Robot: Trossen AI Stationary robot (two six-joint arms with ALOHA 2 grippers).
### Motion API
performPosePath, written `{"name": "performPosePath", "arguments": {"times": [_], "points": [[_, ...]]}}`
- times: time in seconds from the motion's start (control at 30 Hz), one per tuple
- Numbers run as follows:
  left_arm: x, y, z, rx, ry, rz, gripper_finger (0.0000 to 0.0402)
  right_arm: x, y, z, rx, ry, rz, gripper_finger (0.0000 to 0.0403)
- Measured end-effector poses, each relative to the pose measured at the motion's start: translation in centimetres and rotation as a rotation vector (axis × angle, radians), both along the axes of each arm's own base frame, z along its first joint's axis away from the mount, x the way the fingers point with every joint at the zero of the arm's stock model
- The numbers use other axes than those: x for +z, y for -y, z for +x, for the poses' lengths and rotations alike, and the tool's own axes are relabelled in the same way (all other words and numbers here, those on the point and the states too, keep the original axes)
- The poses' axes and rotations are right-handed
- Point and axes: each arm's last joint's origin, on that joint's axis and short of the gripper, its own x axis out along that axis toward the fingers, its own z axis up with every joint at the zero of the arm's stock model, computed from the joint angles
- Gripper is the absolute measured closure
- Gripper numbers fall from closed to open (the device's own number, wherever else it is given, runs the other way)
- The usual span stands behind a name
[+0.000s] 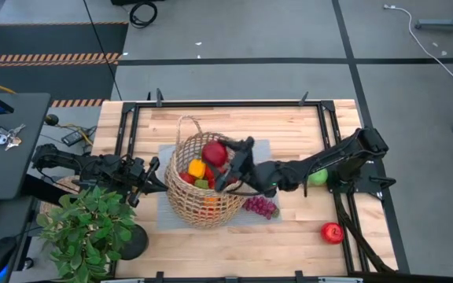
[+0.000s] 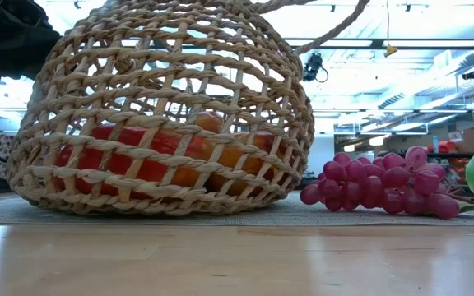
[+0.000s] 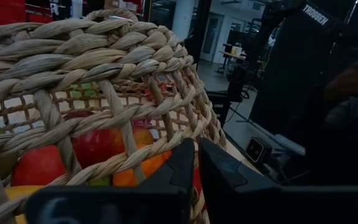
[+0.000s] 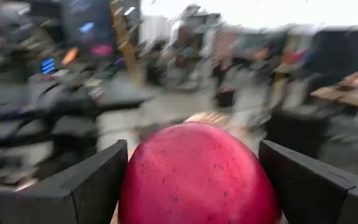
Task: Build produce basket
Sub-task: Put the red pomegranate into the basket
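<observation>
1 wide right gripper around red apple.

Basket mid-table on mat; grapes just right; plant left.

The tan wicker basket stands upright on a grey mat at the table's centre, already holding red, orange and yellow fruit. A dark red apple sits over its rim at 1 o'clock. Purple grapes lie just beside the basket at 4 o'clock. A green apple lies farther off at 3 o'clock, and a red apple at 4 o'clock, well apart.
</observation>
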Motion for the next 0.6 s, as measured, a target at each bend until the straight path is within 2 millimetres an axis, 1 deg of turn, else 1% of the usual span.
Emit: {"name": "performPosePath", "arguments": {"times": [0.07,0.17,0.27,0.4,0.6], "points": [[0.0,0.0,0.0,0.000,0.000,0.000,0.0369,0.1,-0.1,0.4,0.083,-0.035,0.064,0.0039],[0.0,0.0,0.0,0.000,0.000,0.000,0.0366,0.7,0.1,0.8,0.216,-0.020,0.205,0.0039],[0.0,0.0,0.0,0.000,0.000,0.000,0.0368,0.8,0.7,1.1,0.268,0.006,0.286,0.0039],[0.0,0.0,0.0,0.000,-0.001,0.000,0.0373,0.7,1.7,1.3,0.226,-0.010,0.262,0.0039],[0.0,0.0,0.0,0.000,0.000,0.000,0.0368,0.0,2.5,1.3,0.188,-0.141,0.146,0.0039]]}}
